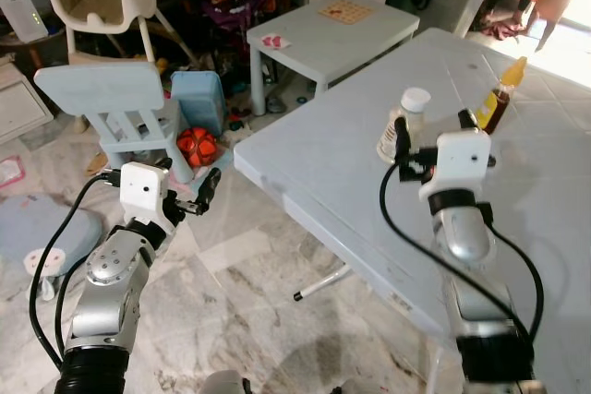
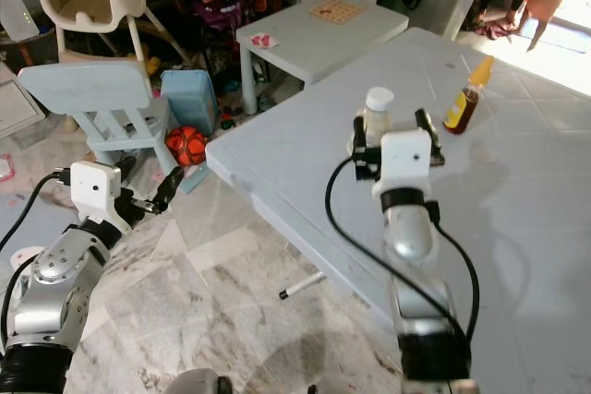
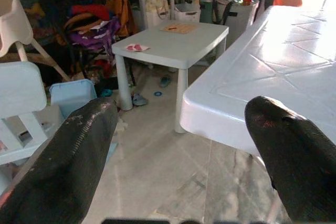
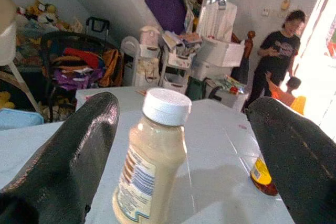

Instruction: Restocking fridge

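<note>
A white-capped jar of pale sauce [image 1: 404, 124] stands upright on the light grey table [image 1: 351, 191], and the right wrist view shows the same jar [image 4: 155, 166] a short way ahead. My right gripper [image 1: 434, 131] is open just before it, one finger on each side, not touching. A bottle of brown sauce with a yellow cap [image 1: 500, 97] stands further back to the right. My left gripper [image 1: 205, 189] is open and empty, off the table's near-left corner, above the marble floor.
A small white side table [image 1: 331, 36] stands beyond the big table's corner. A pale blue child's chair [image 1: 115, 108], a blue bin [image 1: 197, 99] and a red ball [image 1: 196, 146] sit on the floor to the left. People [image 4: 275, 66] stand at the far right.
</note>
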{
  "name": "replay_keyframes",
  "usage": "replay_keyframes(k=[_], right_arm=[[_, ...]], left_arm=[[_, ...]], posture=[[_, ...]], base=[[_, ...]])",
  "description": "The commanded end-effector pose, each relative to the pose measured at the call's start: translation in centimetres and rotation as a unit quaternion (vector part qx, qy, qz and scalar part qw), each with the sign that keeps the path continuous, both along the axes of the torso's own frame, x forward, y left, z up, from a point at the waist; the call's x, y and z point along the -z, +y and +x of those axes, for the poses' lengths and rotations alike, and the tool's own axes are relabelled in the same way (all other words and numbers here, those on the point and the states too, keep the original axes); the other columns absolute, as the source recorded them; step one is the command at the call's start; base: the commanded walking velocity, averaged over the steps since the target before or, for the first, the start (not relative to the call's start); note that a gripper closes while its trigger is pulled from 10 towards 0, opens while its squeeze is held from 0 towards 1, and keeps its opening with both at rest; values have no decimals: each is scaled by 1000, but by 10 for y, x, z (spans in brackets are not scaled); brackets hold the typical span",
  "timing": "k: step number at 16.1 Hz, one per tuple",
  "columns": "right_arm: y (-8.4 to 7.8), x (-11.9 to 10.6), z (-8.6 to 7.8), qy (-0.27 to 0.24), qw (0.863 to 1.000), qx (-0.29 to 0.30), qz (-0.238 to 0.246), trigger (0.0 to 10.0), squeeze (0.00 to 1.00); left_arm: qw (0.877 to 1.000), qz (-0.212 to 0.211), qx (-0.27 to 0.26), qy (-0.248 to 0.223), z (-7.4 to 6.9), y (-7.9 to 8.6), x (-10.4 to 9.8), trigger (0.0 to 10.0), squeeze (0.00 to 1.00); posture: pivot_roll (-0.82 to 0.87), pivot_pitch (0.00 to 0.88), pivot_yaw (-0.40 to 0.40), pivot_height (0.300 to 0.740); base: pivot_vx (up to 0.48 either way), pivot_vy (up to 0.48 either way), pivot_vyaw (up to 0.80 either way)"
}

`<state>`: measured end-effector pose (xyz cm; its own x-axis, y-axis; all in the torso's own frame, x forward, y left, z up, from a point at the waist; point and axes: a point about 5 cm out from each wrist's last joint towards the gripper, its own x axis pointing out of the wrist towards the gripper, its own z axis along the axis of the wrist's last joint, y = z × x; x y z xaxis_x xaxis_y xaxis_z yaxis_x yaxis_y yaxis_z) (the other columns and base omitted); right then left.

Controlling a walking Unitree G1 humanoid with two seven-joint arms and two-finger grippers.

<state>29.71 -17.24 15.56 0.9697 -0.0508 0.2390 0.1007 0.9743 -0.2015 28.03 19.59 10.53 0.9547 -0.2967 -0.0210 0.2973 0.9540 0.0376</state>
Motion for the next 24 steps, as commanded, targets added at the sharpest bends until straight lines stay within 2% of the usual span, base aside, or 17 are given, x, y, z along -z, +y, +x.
replay_keyframes(k=[1,7,15,19,20,21,22,24], right_arm=[[-3,-1,6,3,1000,6,6,10000,0],[-3,-7,33,3,1000,-2,2,10000,0],[-4,-18,56,-10,1000,-3,6,10000,0],[-6,-25,70,-2,999,-3,33,10000,0],[-5,-26,74,4,999,-12,39,8667,0],[-3,-26,77,9,999,-19,38,2118,0],[-2,-27,79,11,999,-23,39,0,0],[-1,-27,83,15,999,-26,43,0,0]], left_arm=[[1000,12,5,0,-1,1,-1,10000,0],[1000,28,9,3,-7,9,-7,10000,0],[999,39,3,14,-13,16,-8,10000,0],[999,40,7,18,-13,13,-7,10000,0],[999,40,8,19,-13,13,-8,10000,0],[999,41,8,19,-12,13,-8,10000,0],[999,41,7,18,-11,13,-8,10000,0],[999,41,6,18,-11,13,-9,10000,0]], posture=[[52,41,4,740],[104,82,28,740],[131,108,34,740],[138,112,40,740],[138,112,40,740],[140,111,39,740],[141,111,38,740],[142,109,37,740]], base=[[0,0,0],[0,0,0],[0,0,0],[0,0,0],[0,0,0],[0,0,0],[0,0,0],[0,0,0]])
